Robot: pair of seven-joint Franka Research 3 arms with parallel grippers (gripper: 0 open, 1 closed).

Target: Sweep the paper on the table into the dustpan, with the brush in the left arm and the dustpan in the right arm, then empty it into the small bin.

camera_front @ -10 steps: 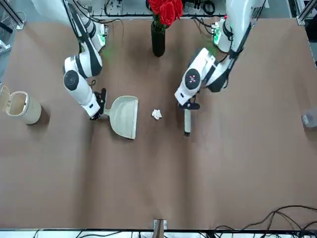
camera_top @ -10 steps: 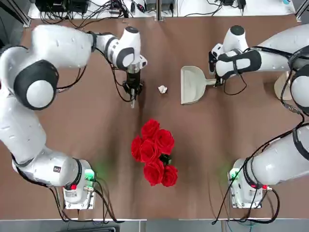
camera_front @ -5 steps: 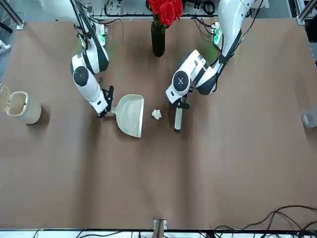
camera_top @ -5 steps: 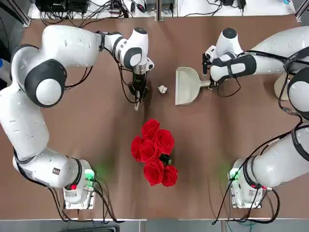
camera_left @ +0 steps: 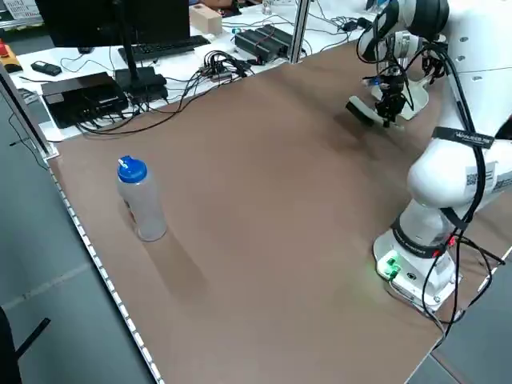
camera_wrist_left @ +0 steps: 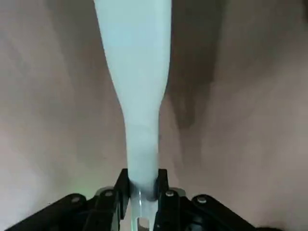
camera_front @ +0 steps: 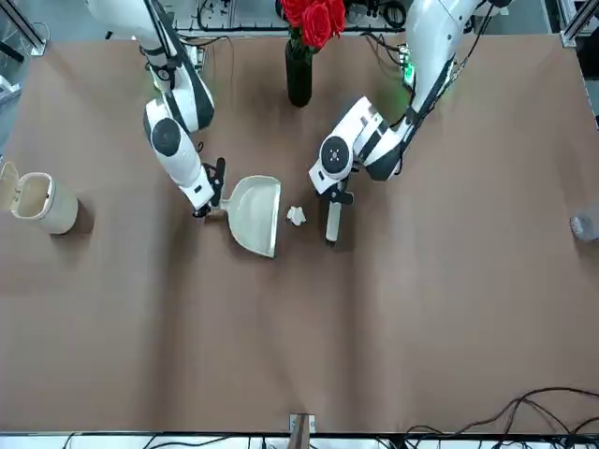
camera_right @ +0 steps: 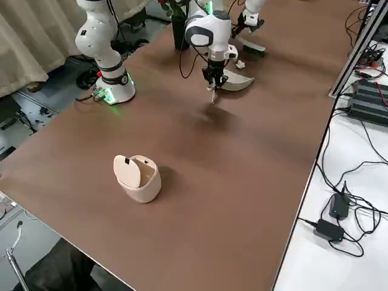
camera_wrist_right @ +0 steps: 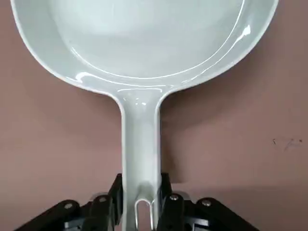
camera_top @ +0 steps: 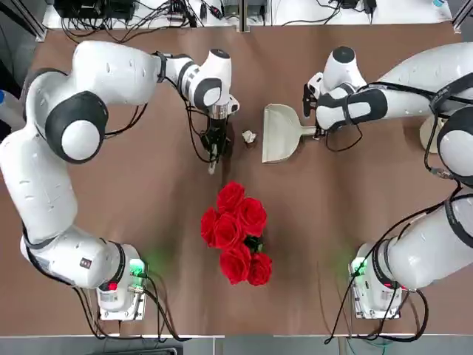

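Brush (camera_wrist_left: 137, 86) head cut off at left wrist frame edge. Dustpan (camera_wrist_right: 144, 43) scoop front cropped in right wrist view. Bristles too small overhead.

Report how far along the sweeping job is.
Done: both tools are picked up. The left pincer is shut on the brush and the right pincer is shut on the dustpan.

In hand: the two tools sit on either side of the paper, which lies on the table just outside the scoop's mouth.

Left: sweeping it in, then emptying into the bin.
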